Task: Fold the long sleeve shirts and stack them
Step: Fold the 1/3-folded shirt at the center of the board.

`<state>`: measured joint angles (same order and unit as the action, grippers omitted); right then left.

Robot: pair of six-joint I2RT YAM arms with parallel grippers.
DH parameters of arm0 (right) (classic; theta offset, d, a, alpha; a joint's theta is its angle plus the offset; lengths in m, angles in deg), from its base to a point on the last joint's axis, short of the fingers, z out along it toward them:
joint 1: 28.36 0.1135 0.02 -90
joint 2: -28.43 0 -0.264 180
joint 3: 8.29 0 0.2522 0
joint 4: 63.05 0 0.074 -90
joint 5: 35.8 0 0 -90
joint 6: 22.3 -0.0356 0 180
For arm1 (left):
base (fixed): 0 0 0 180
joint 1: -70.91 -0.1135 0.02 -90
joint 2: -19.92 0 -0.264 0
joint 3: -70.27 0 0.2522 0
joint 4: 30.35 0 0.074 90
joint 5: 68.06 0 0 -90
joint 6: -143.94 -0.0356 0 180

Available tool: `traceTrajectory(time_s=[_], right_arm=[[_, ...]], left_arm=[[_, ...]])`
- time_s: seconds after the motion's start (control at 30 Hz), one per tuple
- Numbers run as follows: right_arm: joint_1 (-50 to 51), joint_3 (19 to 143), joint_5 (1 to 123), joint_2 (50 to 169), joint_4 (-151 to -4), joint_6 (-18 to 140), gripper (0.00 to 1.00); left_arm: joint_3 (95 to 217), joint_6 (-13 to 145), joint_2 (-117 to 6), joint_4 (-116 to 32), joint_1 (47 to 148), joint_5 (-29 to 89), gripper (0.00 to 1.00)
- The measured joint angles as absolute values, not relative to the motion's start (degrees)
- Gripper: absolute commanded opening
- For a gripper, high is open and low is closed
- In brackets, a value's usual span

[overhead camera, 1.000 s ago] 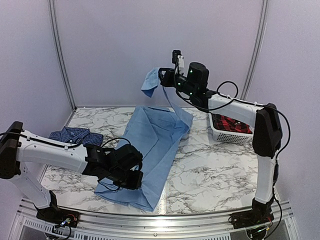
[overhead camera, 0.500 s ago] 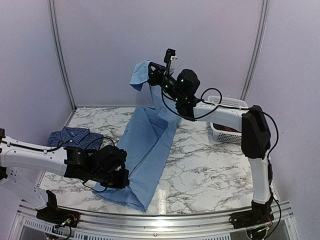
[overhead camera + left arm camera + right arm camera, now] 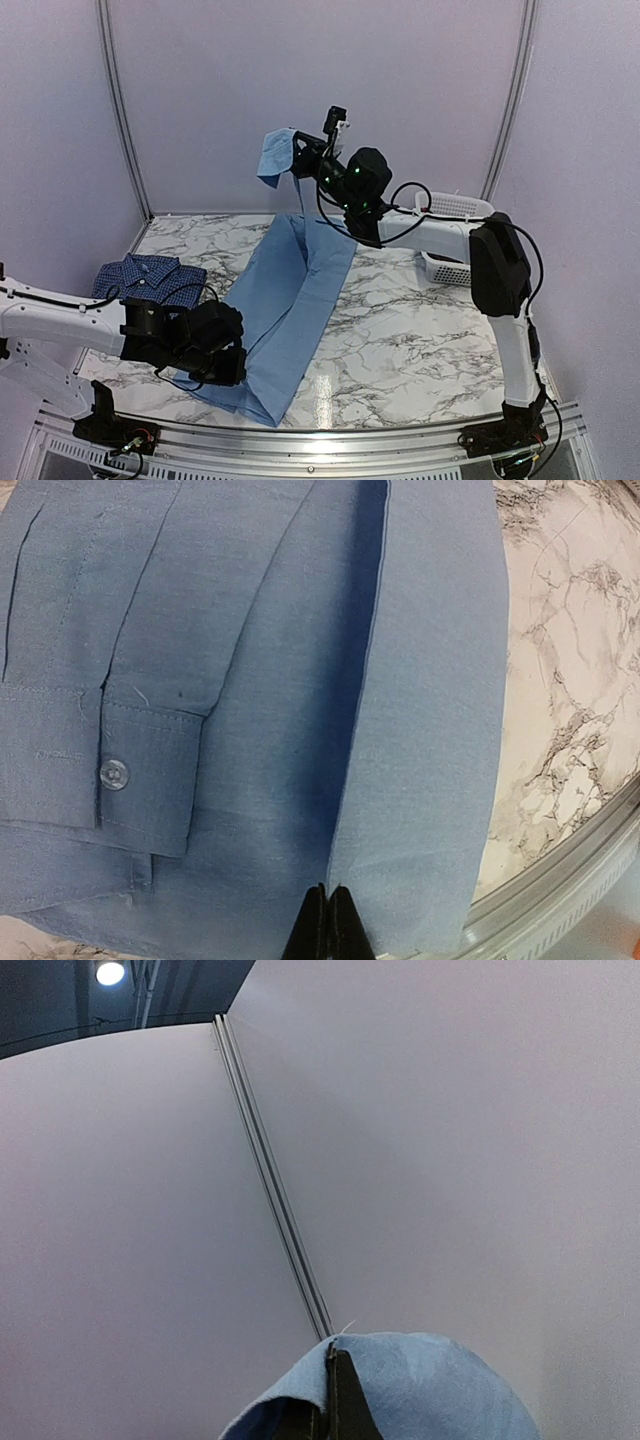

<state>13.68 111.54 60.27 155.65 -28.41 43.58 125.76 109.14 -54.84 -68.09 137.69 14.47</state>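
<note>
Swung further left, right jaws hold light blue shirt (image 3: 298,275) aloft.

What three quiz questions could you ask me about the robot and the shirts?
1. True or false: the dark blue checked shirt lies on the left side of the table, and no gripper holds it.
2. Which gripper holds one end of the light blue shirt high in the air? A the left one; B the right one; C neither.
3. What colour is the basket at the table's right side?

Key
1. True.
2. B, the right gripper.
3. White.
</note>
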Motion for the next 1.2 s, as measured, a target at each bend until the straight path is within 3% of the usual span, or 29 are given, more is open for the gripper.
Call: traceTrajectory(time_s=[0.3,0.8,1.2], right_arm=[[14.62,109.66,59.5,154.99,-27.6,43.76,0.0],[14.65,82.16,48.16,147.15,-33.26,43.67,0.0],[10.62,80.28,48.03,149.94,-45.72,37.64,0.0]], left_arm=[[124.54,111.61,-54.01,-69.6,137.82,12.88,0.0],[125.46,110.89,-64.89,-69.67,137.93,12.0,0.0],[136.39,105.56,-75.71,-68.12,138.17,14.85,0.0]])
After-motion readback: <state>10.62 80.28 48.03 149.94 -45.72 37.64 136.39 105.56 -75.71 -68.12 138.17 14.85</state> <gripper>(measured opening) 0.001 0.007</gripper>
